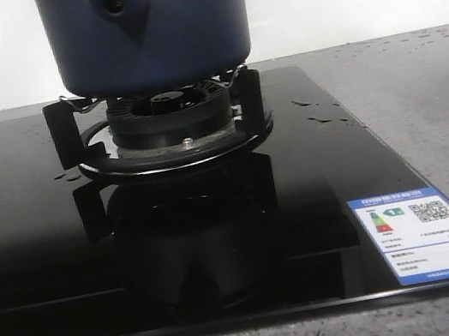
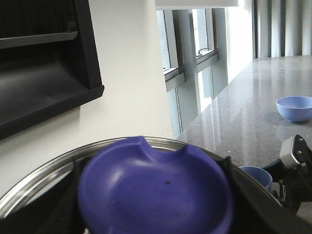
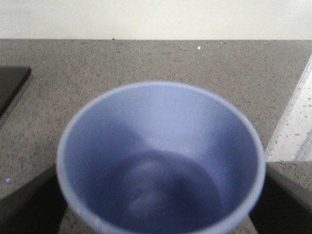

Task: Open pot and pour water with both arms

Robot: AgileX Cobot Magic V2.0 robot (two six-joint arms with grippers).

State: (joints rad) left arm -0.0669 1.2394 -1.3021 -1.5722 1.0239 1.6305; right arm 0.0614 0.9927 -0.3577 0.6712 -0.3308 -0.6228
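The dark navy pot (image 1: pixel 147 34) stands on the burner (image 1: pixel 168 121), its handle stub (image 1: pixel 120 8) facing me and its top cut off by the frame. Neither gripper shows in the front view. My left gripper (image 2: pixel 156 197) is shut on the purple-blue lid knob (image 2: pixel 156 187), with the lid's steel rim (image 2: pixel 48 168) arcing behind it. No pot shows in that view. My right gripper (image 3: pixel 161 207) is shut on a pale-blue cup (image 3: pixel 161 146) that holds water (image 3: pixel 161 195). The same cup (image 2: pixel 257 176) appears beside the lid in the left wrist view.
A black glass cooktop (image 1: pixel 31 254) with an energy label (image 1: pixel 429 245) lies on the grey speckled counter (image 1: pixel 420 90). Water drops dot the glass right of the burner. A blue bowl (image 2: pixel 295 107) sits farther along the counter. Wall and windows are behind the lid.
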